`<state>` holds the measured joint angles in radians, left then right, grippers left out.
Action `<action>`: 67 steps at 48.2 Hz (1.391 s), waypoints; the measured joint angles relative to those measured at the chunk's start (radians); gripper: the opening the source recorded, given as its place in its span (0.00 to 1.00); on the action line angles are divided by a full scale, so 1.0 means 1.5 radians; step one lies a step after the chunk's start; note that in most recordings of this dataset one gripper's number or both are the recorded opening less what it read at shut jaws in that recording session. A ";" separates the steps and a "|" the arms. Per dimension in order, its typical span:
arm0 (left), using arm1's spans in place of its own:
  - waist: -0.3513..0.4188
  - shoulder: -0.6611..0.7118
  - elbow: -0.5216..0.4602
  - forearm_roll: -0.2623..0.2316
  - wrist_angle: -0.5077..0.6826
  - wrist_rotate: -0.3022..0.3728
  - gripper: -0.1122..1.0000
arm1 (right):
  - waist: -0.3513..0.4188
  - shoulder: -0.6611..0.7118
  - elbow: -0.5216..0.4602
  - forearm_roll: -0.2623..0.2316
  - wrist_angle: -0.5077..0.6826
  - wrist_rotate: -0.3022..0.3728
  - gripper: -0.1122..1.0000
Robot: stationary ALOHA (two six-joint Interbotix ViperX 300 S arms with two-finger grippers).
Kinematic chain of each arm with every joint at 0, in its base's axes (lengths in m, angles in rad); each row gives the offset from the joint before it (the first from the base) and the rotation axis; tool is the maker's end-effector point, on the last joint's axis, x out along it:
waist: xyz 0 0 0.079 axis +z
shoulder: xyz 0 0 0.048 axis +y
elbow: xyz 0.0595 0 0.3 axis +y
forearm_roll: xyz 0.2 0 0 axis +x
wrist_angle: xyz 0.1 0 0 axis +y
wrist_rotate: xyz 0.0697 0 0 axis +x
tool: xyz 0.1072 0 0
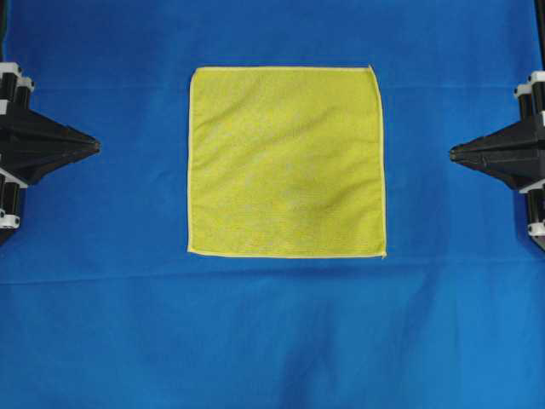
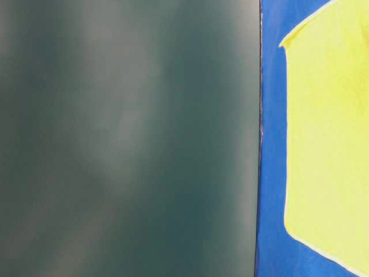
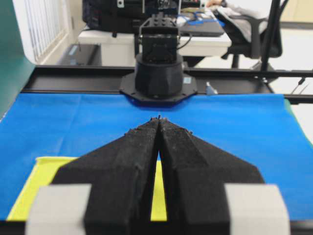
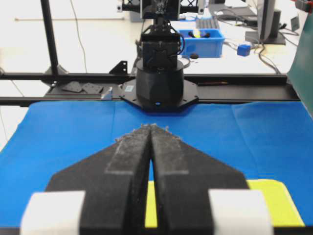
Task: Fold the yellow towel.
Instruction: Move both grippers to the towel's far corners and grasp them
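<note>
Towel (image 1: 286,161) spread flat, unfolded, mid blue cloth (image 1: 272,341). Left gripper (image 1: 95,146) left of towel, pressed together, holding nothing. Right gripper (image 1: 453,152) right of towel, likewise. No readable writing.

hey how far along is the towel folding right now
Nothing is done yet: the yellow towel lies fully spread and flat on the blue cloth, with no fold in it. Nothing is in hand either: the left hand and the right hand sit shut at opposite sides, both clear of the towel. The whole job is left: gripping an edge, lifting it and laying it over.
</note>
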<state>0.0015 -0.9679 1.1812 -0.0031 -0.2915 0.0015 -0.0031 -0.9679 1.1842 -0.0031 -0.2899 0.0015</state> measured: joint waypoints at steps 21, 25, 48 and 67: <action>0.094 0.115 -0.016 -0.013 -0.001 -0.010 0.10 | -0.178 0.087 -0.054 0.025 0.137 0.036 0.10; 0.129 0.160 -0.022 -0.013 -0.002 -0.010 0.10 | -0.225 0.118 -0.054 0.024 0.153 0.039 0.10; 0.275 0.461 -0.080 -0.015 -0.075 -0.019 0.87 | -0.382 0.408 -0.108 0.015 0.148 0.035 0.68; 0.336 0.697 -0.156 -0.015 -0.115 -0.019 0.85 | -0.414 0.637 -0.182 -0.011 0.111 0.033 0.64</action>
<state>0.5062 0.0782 0.9465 -0.0261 -0.4633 -0.0276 -0.6243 -0.0123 0.9112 -0.0199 -0.1227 0.0506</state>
